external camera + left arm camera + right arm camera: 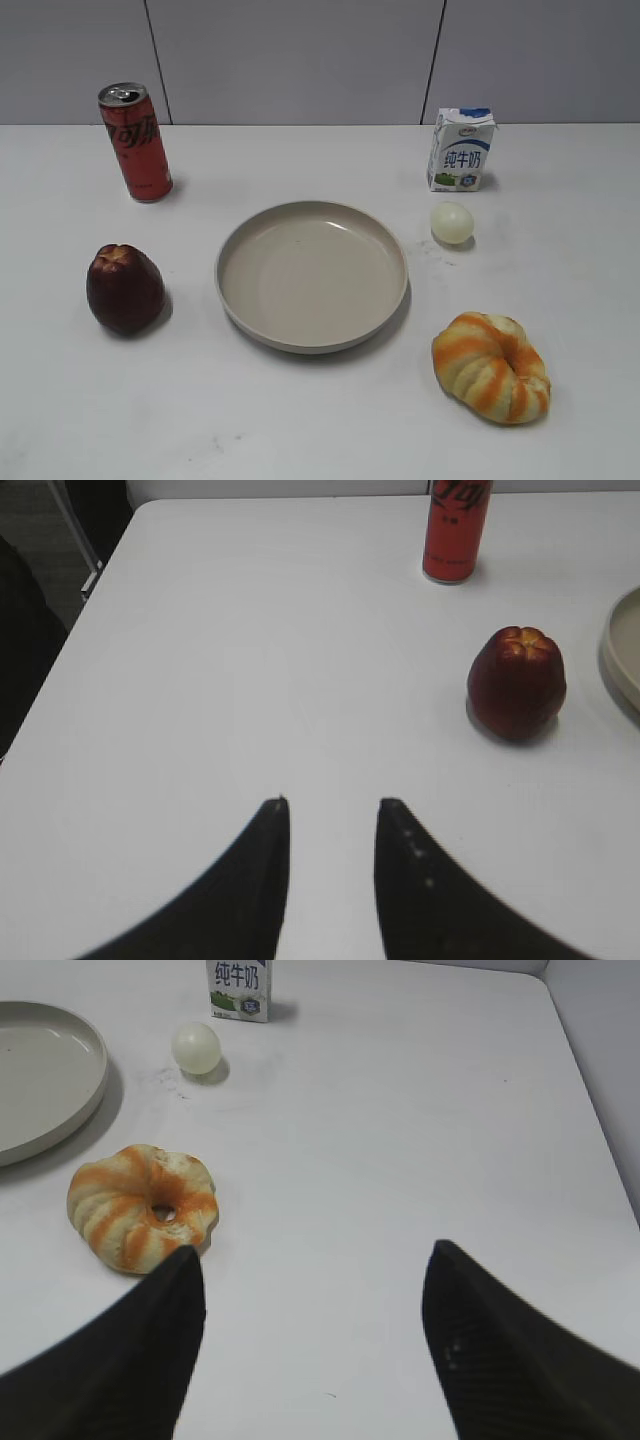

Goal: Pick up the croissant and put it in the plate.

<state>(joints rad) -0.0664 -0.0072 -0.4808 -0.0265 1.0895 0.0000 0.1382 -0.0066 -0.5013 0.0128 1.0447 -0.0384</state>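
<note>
The croissant [491, 366], ring-like with orange and cream stripes, lies on the white table at the front right, right of the plate [311, 274]. In the right wrist view the croissant [143, 1207] lies left of and just ahead of my right gripper [312, 1252], which is open wide and empty; the plate's rim [85, 1080] shows at upper left. My left gripper [333, 802] is open, empty, over bare table, with the plate's edge [618, 655] at far right. Neither gripper shows in the exterior view.
A dark red apple [124, 288] sits left of the plate. A red cola can [135, 141] stands at back left. A milk carton [461, 150] stands at back right with a pale egg [451, 222] in front of it.
</note>
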